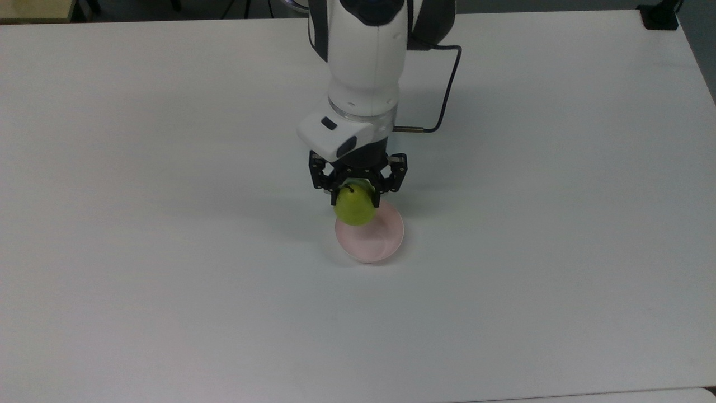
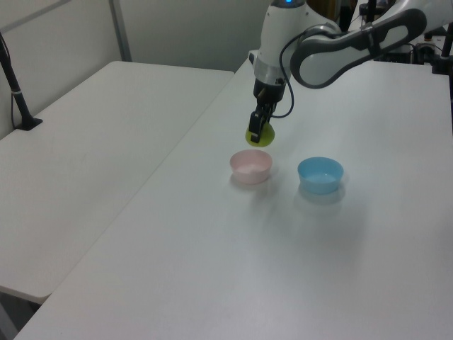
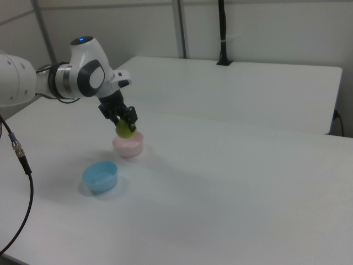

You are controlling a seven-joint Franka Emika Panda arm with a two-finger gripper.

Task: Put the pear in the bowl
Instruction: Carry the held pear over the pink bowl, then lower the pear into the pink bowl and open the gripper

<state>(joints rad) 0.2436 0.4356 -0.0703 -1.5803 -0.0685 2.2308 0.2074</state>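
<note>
Here, one pear hangs gripped in the end effector, above the pink bowl's rim.
Two bowls on the white table: one pink, one blue bowl beside it.

White table, smooth and matte, spanning nearly the whole top view. Resting directly on it: pale pink bowl just below frame centre, and light blue bowl right of the pink one in the left view, near but apart. Second white table adjoining at the left view's left.
</note>
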